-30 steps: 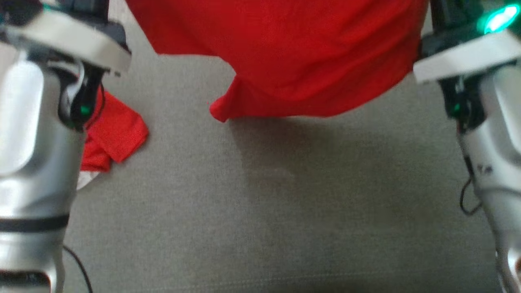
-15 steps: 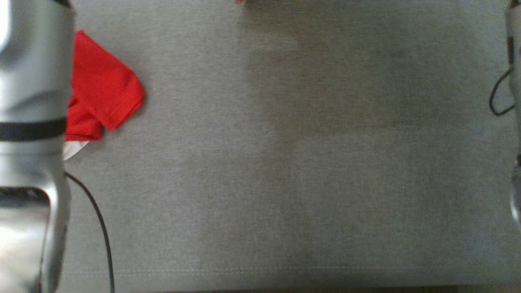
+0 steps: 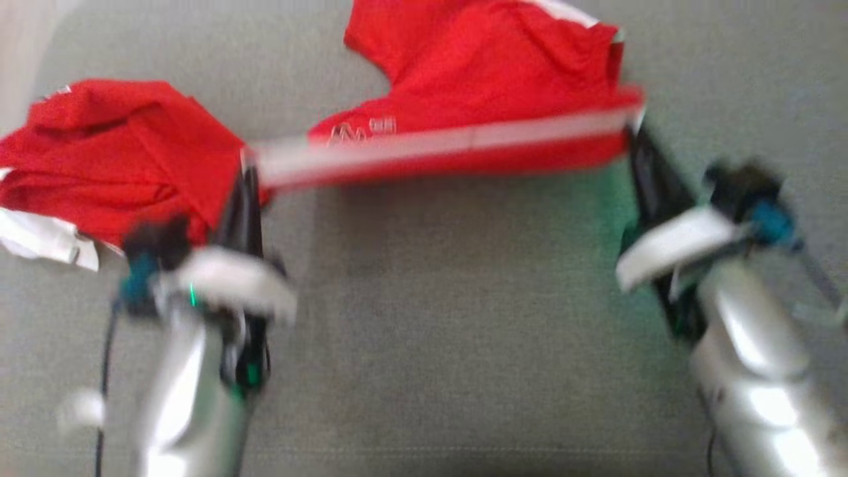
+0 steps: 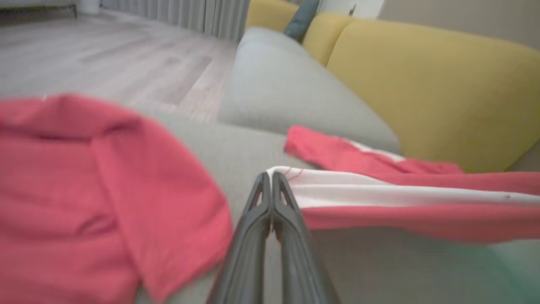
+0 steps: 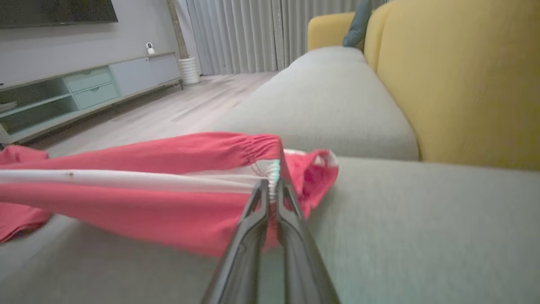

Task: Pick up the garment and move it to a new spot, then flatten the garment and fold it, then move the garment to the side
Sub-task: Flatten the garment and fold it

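Garment (image 3: 477,93) hem (image 3: 437,144) taut over grey cushion (image 3: 464,331)

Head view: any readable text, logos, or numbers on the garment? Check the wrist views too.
Red garment: a small white print just above its white band, possibly a logo with a small mark beside it; too blurred to read.
Left and right wrist views: no legible words, numbers or signs on anything.
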Robot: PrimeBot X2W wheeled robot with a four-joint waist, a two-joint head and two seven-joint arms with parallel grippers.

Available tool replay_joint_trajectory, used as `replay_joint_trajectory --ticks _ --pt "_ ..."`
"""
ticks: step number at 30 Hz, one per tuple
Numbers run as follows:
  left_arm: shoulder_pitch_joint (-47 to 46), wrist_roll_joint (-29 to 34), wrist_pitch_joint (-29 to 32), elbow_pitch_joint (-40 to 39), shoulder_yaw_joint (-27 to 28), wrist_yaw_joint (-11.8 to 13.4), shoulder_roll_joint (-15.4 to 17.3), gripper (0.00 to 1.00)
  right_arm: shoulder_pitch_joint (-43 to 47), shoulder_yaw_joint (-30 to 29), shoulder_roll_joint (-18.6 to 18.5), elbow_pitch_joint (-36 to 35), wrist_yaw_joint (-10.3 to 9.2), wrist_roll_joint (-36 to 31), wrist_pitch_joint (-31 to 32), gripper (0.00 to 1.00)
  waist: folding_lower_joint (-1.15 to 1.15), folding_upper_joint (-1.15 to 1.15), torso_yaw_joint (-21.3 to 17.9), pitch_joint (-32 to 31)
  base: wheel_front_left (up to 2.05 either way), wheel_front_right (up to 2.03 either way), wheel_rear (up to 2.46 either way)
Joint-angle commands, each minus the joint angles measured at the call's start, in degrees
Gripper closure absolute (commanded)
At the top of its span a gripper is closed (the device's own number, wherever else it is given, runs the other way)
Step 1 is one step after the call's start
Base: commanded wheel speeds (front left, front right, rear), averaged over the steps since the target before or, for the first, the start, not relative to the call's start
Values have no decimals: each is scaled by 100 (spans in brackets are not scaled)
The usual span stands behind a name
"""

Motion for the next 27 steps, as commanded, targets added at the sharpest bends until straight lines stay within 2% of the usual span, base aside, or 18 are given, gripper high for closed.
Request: replay_joint_trajectory --ticks 1,5,8,16,22,27 --pt "-71 -8 -35 -204 270 1 112 100 50 46 -12 -215 36 58 -36 100 0 0 -29 -262 0 0 0" --pt "853 -129 -35 -256 210 -27 75 100 967 41 40 -366 36 234 -36 100 0 0 -36 -660 0 0 0" --pt "1325 -353 -35 -375 87 62 72 100 1513 -35 69 -452 36 319 -37 100 0 0 -53 -930 0 0 0" --pt "1913 -301 -35 -782 27 214 71 100 2422 -142 91 -672 36 461 -37 100 0 0 -240 -1197 0 0 0" --pt "1519 67 -36 -956 49 106 71 100 2360 -207 106 -941 36 493 -37 100 0 0 -485 -868 0 0 0" --pt "252 478 -36 -549 29 -143 346 100 1741 -226 311 -994 36 590 -37 100 0 0 -670 -338 0 0 0"
